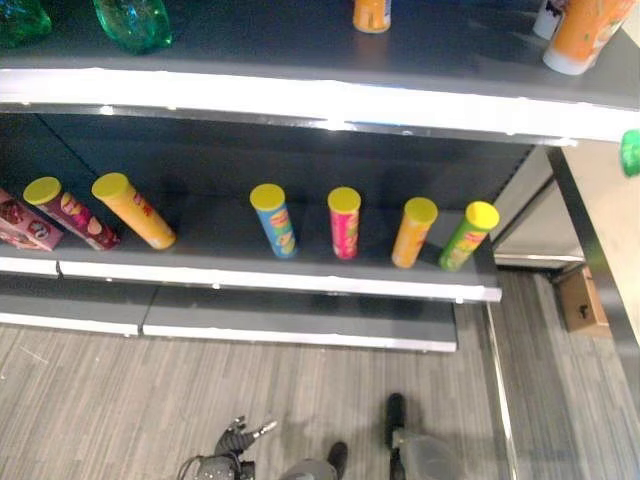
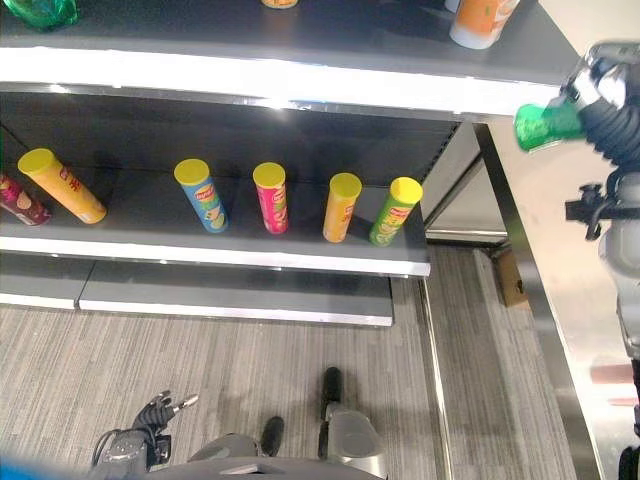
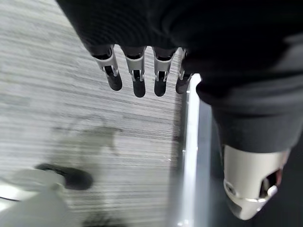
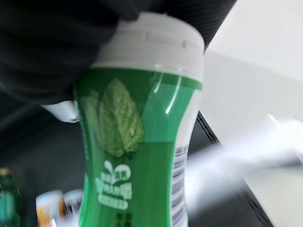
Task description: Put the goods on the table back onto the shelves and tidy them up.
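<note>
Left robot hand hanging low over the floor, fingers straight, empty; crisp tubes standing on the middle shelf; right robot hand clamped on green bottle, mid-carry; likely next, setting it on the upper shelf.

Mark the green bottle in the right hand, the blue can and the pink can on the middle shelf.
green bottle (image 4: pixel 137 156), right wrist view, on its label.
blue can (image 1: pixel 275 222), left eye view, mid body.
pink can (image 1: pixel 344 226), left eye view, mid body.
</note>
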### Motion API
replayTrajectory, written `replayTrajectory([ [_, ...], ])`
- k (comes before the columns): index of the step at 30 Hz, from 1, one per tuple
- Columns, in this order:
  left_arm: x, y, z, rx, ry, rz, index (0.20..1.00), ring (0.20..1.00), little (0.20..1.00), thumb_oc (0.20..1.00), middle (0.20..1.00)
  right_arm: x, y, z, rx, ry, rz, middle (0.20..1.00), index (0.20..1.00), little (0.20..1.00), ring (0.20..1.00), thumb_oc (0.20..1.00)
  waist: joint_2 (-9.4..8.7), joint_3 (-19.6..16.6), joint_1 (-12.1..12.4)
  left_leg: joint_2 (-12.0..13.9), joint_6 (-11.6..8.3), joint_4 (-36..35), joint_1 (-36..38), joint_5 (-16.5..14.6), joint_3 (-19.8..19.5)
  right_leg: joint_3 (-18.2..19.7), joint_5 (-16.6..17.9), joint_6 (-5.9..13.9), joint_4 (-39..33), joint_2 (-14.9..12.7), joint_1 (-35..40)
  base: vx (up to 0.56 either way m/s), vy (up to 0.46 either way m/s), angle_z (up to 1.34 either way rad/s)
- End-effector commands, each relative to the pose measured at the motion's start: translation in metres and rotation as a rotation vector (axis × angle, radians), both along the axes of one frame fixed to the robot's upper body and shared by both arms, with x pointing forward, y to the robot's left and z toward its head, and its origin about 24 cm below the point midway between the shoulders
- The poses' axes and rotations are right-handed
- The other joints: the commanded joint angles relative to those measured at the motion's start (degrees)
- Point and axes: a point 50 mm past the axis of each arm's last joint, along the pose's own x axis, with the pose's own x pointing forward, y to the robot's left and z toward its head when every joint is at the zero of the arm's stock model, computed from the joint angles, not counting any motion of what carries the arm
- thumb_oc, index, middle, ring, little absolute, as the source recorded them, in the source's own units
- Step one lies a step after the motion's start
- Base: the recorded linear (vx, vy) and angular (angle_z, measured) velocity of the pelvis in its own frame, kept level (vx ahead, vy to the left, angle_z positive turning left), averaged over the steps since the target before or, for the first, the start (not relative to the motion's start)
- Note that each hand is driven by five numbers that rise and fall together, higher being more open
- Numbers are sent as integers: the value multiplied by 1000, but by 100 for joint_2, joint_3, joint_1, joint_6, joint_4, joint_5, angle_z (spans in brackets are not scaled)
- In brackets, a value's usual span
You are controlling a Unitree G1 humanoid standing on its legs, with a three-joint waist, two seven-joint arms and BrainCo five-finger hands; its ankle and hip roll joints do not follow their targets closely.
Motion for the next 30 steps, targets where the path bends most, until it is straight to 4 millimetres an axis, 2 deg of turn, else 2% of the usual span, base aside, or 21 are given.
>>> replayTrajectory([
  [1,-16,24,3,85,46,-21,1000,1000,1000,1000,1000,-14,17,39,-65,-154,91,200,200,200,200,200,-274,-521,269,427,-381,-62,-371,-113,216,-168,-760,886,370,-474,-7,55,-199,42],
  [2,-20,24,0,78,61,-6,1000,1000,1000,1000,1000,-12,24,47,-86,-156,127,200,200,200,200,200,-291,-585,294,527,-437,-102,-347,-122,186,-280,-856,830,349,-426,101,45,-150,44],
  [8,-34,27,-4,71,100,44,1000,1000,1000,1000,1000,-10,45,63,-161,-158,212,200,200,200,200,200,-353,-649,410,732,-606,-75,-360,-92,175,-533,-1027,694,283,-278,283,39,-136,28],
  [9,-36,28,-5,71,106,58,1000,1000,1000,1000,1000,-9,48,65,-167,-155,226,200,200,200,200,200,-377,-647,437,761,-636,-44,-381,-83,190,-578,-1043,679,248,-261,332,37,-145,32],
  [10,-37,27,-6,63,113,72,1000,1000,1000,1000,1000,-6,53,67,-171,-131,262,200,200,200,200,200,-388,-617,496,874,-708,-4,-406,-80,369,-725,-1103,655,177,-239,466,12,-90,17],
  [11,-37,27,-6,61,112,74,1000,1000,1000,1000,1000,-5,54,67,-172,-132,264,200,200,200,200,200,-401,-625,456,837,-695,-6,-442,-38,343,-745,-1078,667,169,-275,447,-7,-63,17],
  [13,-35,24,-6,54,104,71,1000,1000,1000,1000,1000,0,55,66,-173,-88,273,200,200,200,200,200,-433,-593,462,945,-725,72,-596,72,832,-947,-1123,681,121,-349,560,-39,5,48],
  [14,-33,22,-6,48,98,62,1000,1000,1000,1000,1000,8,52,65,-179,-41,252,200,200,200,200,200,-446,-567,473,1074,-672,94,-702,162,1378,-1099,-1138,691,132,-393,624,-35,16,78],
  [15,-33,22,-6,46,98,65,1000,1000,1000,1000,1000,8,53,66,-181,-41,254,200,200,200,200,200,-438,-577,464,1072,-669,93,-709,164,1389,-1089,-1136,692,134,-396,611,-38,12,92],
  [17,-35,21,-8,44,114,61,1000,1000,1000,1000,1000,21,51,60,-181,33,224,200,200,200,200,200,-410,-623,491,1155,-639,9,-697,264,1851,-1192,-1146,687,129,-409,659,-10,19,67],
  [18,-35,21,-8,44,114,61,1000,1000,1000,1000,1000,21,51,60,-181,33,224,200,200,200,200,200,-410,-623,491,1155,-639,9,-697,264,1851,-1192,-1146,687,129,-409,659,1,22,20],
  [24,-45,26,-9,65,151,75,1000,1000,1000,1000,1000,57,76,52,-305,153,193,200,200,200,200,200,-338,-723,616,1105,-595,-213,-532,312,1966,-1125,-1111,694,130,-432,665,12,17,-12],
  [25,-45,25,-10,62,151,77,1000,1000,1000,1000,1000,58,78,53,-308,153,195,200,200,200,200,200,-324,-722,606,1105,-595,-218,-528,314,1970,-1121,-1112,694,130,-432,665,4,17,7],
  [30,-46,33,-7,93,144,109,1000,1000,1000,1000,1000,90,75,59,-360,202,41,200,200,200,200,200,-282,-758,737,1042,-594,-270,-487,319,1881,-1148,-1094,692,153,-484,687,11,8,6],
])
